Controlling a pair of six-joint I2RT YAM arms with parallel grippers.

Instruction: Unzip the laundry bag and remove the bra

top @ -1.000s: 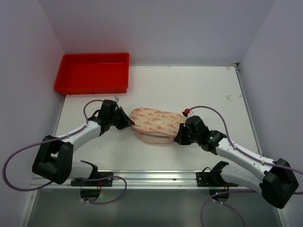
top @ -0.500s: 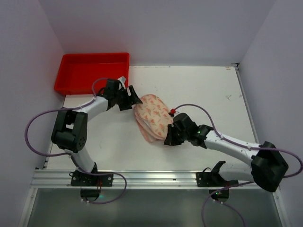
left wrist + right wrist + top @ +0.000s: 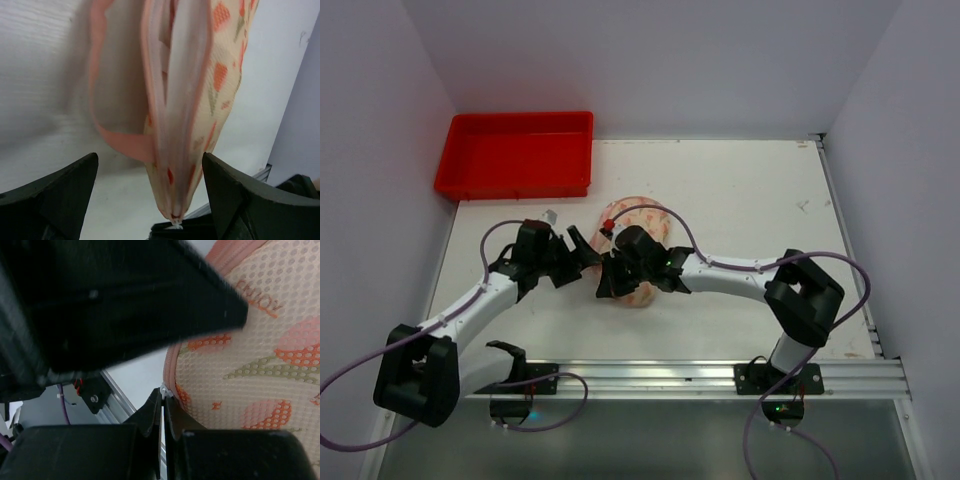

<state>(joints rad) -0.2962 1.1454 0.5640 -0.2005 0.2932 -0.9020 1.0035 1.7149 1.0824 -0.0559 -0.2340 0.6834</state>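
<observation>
The laundry bag point(image 3: 640, 213) has swung from crosswise to end-on, mid-desk point(image 3: 740, 200). The right pincer point(image 3: 611, 287) stays clenched on its near zipper tip, anchoring it. The left pincer point(image 3: 587, 250) has released and gapes just beside it. The bra is out of view.

You're working on a white table point(image 3: 740, 190), matte, boxed in on three sides by plain pale-lavender walls: back wall point(image 3: 650, 60), left wall point(image 3: 370, 150), right wall point(image 3: 910, 150). Light is soft and even, with only faint shadows. Note a few small dark scuffs point(image 3: 804, 206) near the table's far right corner. A red plastic tray point(image 3: 515, 185) sits at the far left corner. An aluminium rail point(image 3: 650, 378) runs along the near edge, with a grey surface point(image 3: 650, 440) below it.
</observation>
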